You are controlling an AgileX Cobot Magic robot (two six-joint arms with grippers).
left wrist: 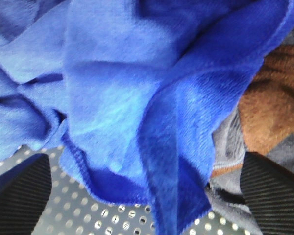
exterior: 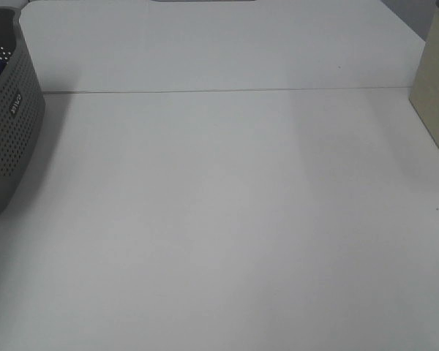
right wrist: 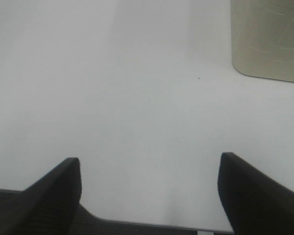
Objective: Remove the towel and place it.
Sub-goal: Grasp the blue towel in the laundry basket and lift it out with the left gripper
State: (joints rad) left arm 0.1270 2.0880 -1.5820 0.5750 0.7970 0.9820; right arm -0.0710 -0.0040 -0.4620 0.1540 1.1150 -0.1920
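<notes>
White table (exterior: 219, 219) with grey basket (exterior: 11, 139), beige box (exterior: 435, 88)

Basket: a grey perforated plastic basket (exterior: 11, 139) is seen at the left edge of the surface, cut off by the frame. A small label is carried on its wall, its lettering too small to be read.
Surface: a plain white surface (exterior: 227, 219) is crossed from left to right by a thin seam (exterior: 227, 91) in its far half.
Beige box: a pale beige box (exterior: 435, 95) is set at the right edge, only partly in view. Faint scratches are shown on its side.
Brown cloth: a fuzzy brown cloth (left wrist: 272, 112) is seen inside the basket.
Grey cloth: a grey cloth (left wrist: 228, 142) is laid touching the brown one.
</notes>
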